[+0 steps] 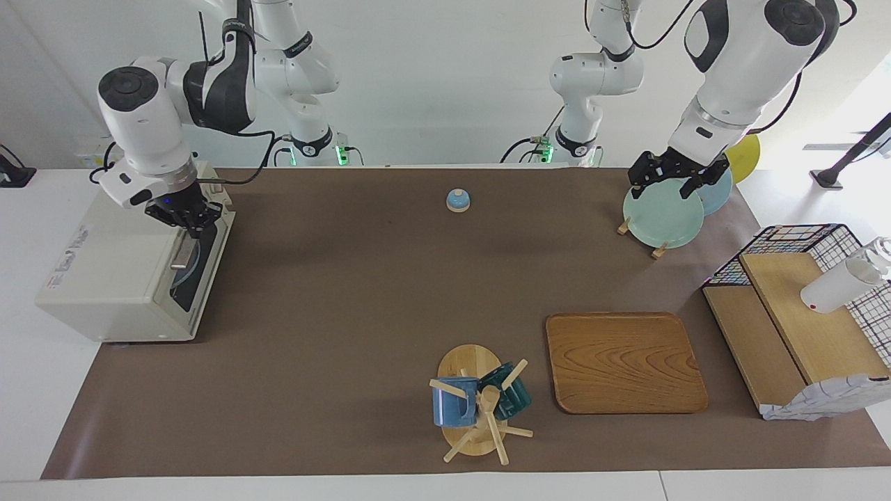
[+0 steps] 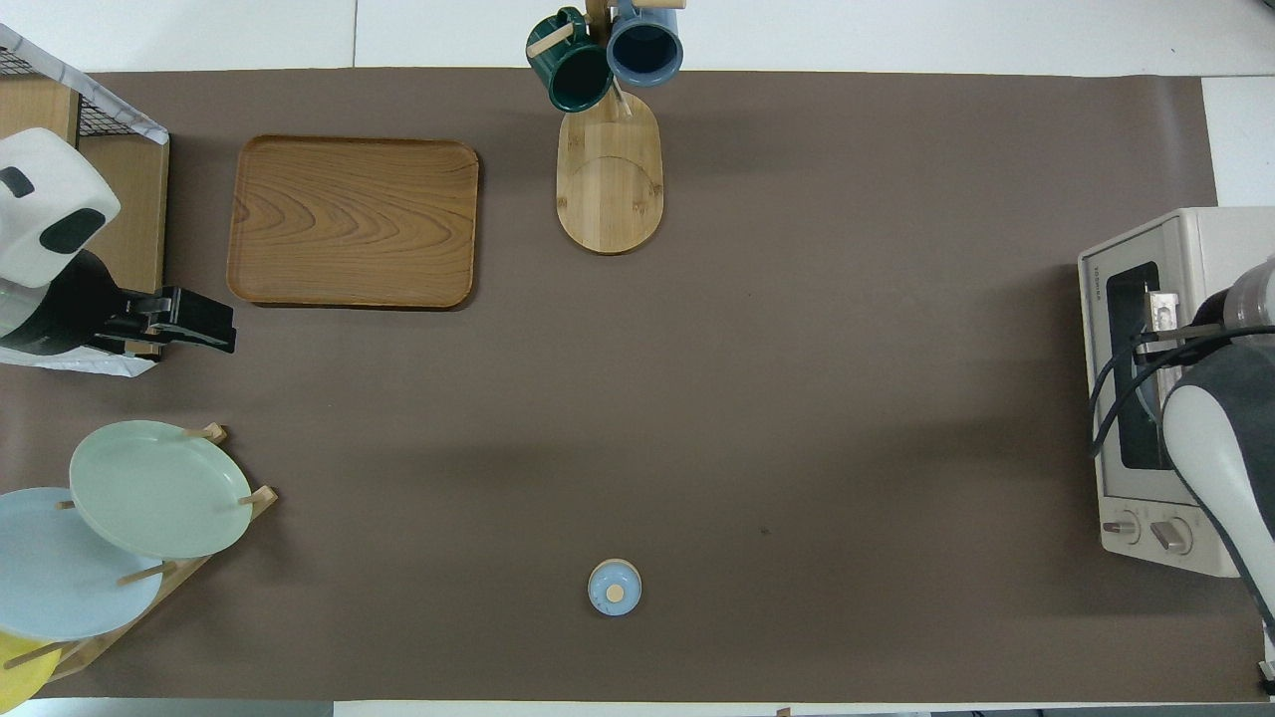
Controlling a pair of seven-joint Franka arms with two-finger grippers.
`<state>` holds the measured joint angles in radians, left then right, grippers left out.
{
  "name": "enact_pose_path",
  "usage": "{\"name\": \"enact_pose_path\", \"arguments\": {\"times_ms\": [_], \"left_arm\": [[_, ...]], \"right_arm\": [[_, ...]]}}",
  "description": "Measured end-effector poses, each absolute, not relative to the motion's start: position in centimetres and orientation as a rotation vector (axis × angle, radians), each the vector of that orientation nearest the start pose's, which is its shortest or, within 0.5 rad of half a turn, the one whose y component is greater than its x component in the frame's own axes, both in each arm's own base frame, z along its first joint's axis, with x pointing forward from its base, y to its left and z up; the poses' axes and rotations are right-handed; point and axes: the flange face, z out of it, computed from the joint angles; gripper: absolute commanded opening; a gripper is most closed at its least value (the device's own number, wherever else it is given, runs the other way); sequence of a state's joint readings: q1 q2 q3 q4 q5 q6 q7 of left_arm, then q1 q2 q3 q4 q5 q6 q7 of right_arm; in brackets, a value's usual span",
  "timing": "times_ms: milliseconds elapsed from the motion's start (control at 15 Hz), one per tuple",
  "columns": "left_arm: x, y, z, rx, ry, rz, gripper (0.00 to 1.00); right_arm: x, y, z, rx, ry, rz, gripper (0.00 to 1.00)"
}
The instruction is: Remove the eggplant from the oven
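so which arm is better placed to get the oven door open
The right. Its right gripper is already at the oven door's handle, at the right arm's end of the table. The left gripper hangs over bare mat by the wooden rack at the other end. No eggplant is visible.

Plain white wall (image 1: 445, 76), white table (image 1: 42, 390) with brown mat (image 1: 334, 292), even soft light
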<state>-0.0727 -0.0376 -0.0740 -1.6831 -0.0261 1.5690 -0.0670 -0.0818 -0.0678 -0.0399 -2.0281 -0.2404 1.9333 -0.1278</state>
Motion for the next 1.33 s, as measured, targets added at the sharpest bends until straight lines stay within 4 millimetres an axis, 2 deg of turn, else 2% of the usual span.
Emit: {"name": "enact_pose_path", "arguments": {"times_ms": [867, 1067, 1333], "left_arm": [[53.3, -8.2, 59.2, -3.152, 0.124, 0.124, 1.0], [53.3, -8.2, 59.2, -3.152, 0.124, 0.124, 1.0], [53.3, -8.2, 59.2, -3.152, 0.124, 0.124, 1.0]], "right_arm": [[52.2, -8.6, 46.6, -3.352, -0.27, 0.106, 0.0], [52.1, -7.9, 46.4, -3.351, -0.297, 0.092, 0.0], [52.0, -5.8, 45.7, -3.337, -0.355, 0.07, 0.0]]}}
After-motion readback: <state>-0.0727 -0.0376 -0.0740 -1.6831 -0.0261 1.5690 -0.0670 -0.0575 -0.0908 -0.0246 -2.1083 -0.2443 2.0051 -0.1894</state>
